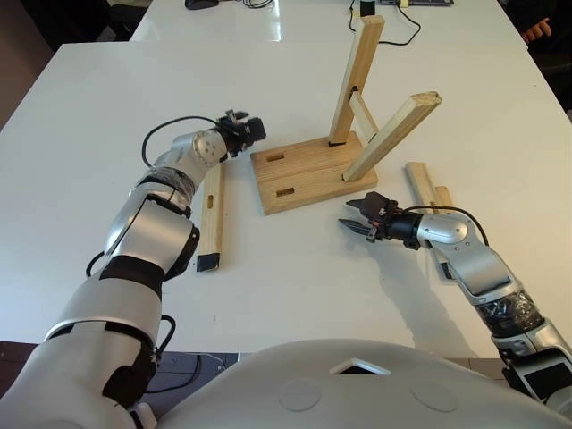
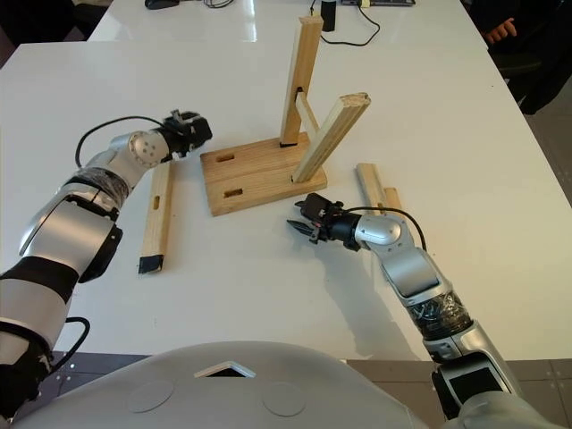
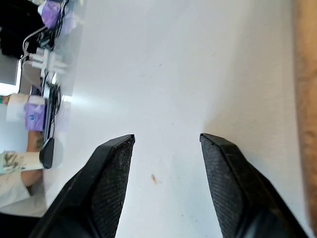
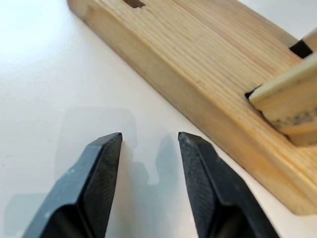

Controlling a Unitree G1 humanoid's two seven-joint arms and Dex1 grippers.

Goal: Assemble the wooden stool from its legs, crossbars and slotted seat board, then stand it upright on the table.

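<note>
The slotted seat board [image 1: 304, 172] lies flat on the white table with two legs [image 1: 357, 79] standing in its right-hand slots, joined by a short crossbar [image 1: 362, 109]. The nearer leg [image 1: 393, 134] leans to the right. Two slots on the board's left side are bare. A loose leg [image 1: 212, 217] lies left of the board. My left gripper [image 1: 243, 130] is open just off the board's far left corner, holding nothing. My right gripper [image 1: 362, 217] is open close to the board's near edge [image 4: 198, 94], fingers [image 4: 101, 173] around bare table.
Two loose wooden pieces [image 1: 427, 189] lie on the table right of the board, beside my right forearm. Cables and a dark device [image 1: 366, 9] sit on the far table behind the stool. Bare table spreads at the front and far left.
</note>
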